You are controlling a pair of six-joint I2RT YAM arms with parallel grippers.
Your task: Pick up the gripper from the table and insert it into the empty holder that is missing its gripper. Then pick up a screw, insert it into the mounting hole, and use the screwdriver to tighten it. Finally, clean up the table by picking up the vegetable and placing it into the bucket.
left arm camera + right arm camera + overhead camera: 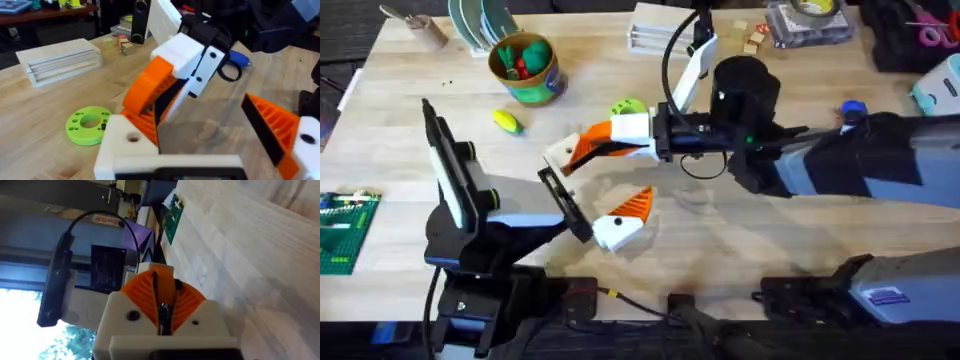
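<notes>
The right hand reaches across the middle, its orange pads pressed together, apparently clamped on the gripper, whose tip meets the empty holder on the left hand. The left hand's fingers are spread wide apart, the twin with its ribbed orange tip well clear.

The main risk is a skewed insertion. If the gripper enters tilted, it may jam against the holder's pointed end or slip from the pads and drop onto the surface. Pushing hard could also shove the left hand sideways instead of seating the part. Letting go before it seats fully would probably leave it loose, with the mounting hole misaligned for the screw.

The left wrist view shows the joint close up: ribbed orange plastic right against the white holder, a hole in the holder's face, and the screwdriver lying behind. The overhead view alone shows the vegetable beside the bucket, not yet inside. The right wrist view confirms the closed pads, though what they pinch is hard to read there.
</notes>
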